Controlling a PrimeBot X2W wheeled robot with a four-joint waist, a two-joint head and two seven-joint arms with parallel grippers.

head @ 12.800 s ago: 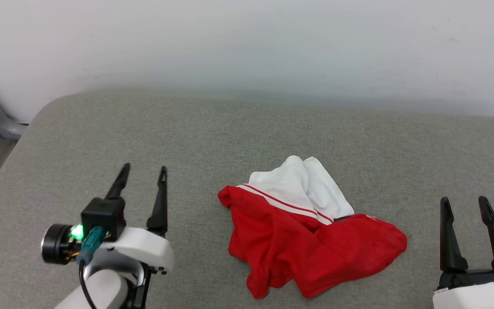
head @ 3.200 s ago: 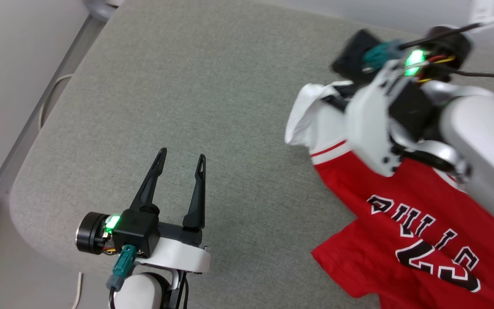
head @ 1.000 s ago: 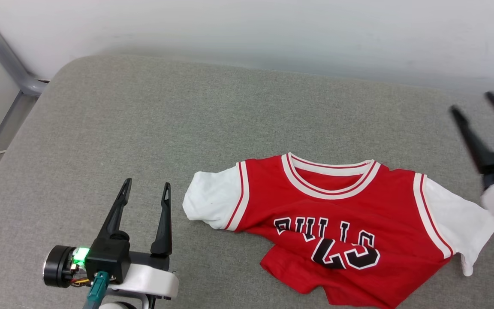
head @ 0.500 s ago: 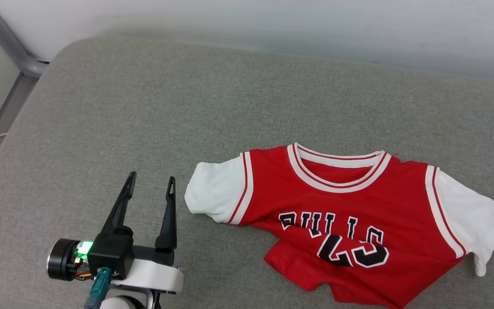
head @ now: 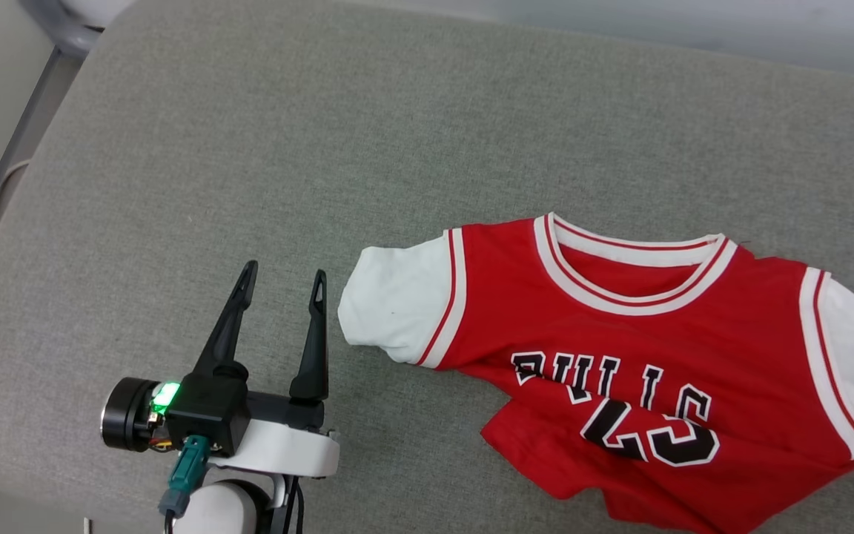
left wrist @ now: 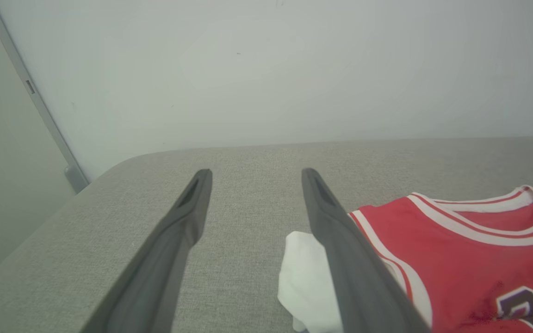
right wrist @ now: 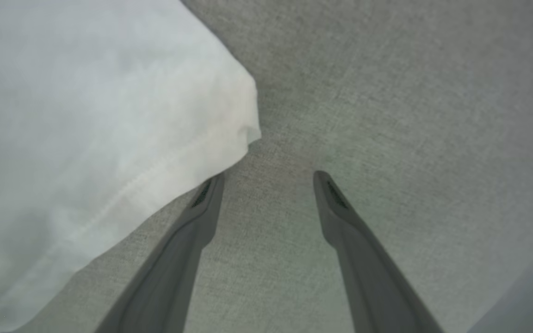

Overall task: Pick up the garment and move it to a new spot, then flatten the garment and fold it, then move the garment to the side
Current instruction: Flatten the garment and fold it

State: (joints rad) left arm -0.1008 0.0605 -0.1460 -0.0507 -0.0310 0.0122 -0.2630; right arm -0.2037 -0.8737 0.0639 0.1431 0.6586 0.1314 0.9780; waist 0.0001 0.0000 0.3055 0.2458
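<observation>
While left gripper (head: 284, 268) and right gripper (right wrist: 269, 175) gape empty, the garment (head: 620, 334) lies partly cut off.

One garment (head: 620, 319) is lying on one grey cushion (head: 249, 148), toward its near edge, showing two white sleeves (head: 394, 308), one striped collar (head: 631, 293) and one number, 23. Two grippers are showing, the left gripper (head: 285, 268) and the right gripper (right wrist: 270, 175), each spreading two dark fingers. One grey metal bar (left wrist: 48, 122) is standing past the cushion's far left corner.
</observation>
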